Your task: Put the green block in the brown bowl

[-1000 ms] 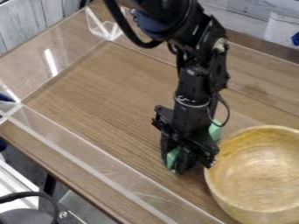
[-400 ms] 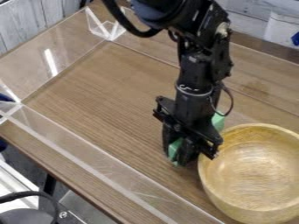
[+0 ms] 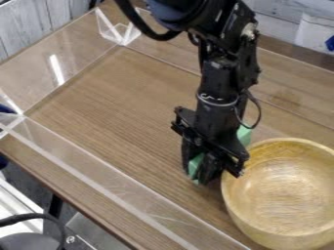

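There was one robot arm, black, and it carried one gripper. One green block showed, only partly visible between the gripper's fingers. One brown bowl stood on the one wooden table. Clear plastic walls ran along the table's edges; at least two stretches could be made out, one at the far left and one along the near edge, though the exact number of panels could not be told. No second block, bowl or arm appeared anywhere.
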Tool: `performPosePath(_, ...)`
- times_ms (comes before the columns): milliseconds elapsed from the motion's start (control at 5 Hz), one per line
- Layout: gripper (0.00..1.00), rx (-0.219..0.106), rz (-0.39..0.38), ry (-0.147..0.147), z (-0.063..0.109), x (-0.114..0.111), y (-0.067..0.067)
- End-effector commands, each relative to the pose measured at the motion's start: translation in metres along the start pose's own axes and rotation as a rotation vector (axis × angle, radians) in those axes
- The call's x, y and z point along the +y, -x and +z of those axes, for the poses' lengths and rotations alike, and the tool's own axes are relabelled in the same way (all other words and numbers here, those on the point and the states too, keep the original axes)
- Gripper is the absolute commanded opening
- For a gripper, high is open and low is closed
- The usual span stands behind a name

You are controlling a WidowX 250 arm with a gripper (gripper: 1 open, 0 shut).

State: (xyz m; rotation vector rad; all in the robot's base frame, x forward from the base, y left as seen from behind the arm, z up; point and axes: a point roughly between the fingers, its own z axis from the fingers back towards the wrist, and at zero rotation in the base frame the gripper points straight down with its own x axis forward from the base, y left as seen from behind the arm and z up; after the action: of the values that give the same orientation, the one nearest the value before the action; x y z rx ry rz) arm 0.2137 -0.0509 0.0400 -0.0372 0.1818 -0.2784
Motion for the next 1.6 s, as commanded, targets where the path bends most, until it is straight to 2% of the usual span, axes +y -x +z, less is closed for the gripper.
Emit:
performPosePath(0, 0.00, -0.095, -0.010, -0.004, 0.023, 0.002, -0.011)
performPosePath(200, 0.00, -0.114, -0.008, -0.006, 0.036, 0.003, -0.011)
performPosePath(600, 0.00, -0.247, 0.034, -0.047, 0.109, 0.028, -0.031)
performPosePath(800, 0.00, -0.233, 0.050, -0.041, 0.095, 0.038, -0.041)
performPosePath(1000, 0.00, -0.200, 0.050, -0.026, 0.073, 0.039, -0.046)
performPosePath(1400, 0.00, -0.147, 0.024, -0.011, 0.033, 0.030, -0.048)
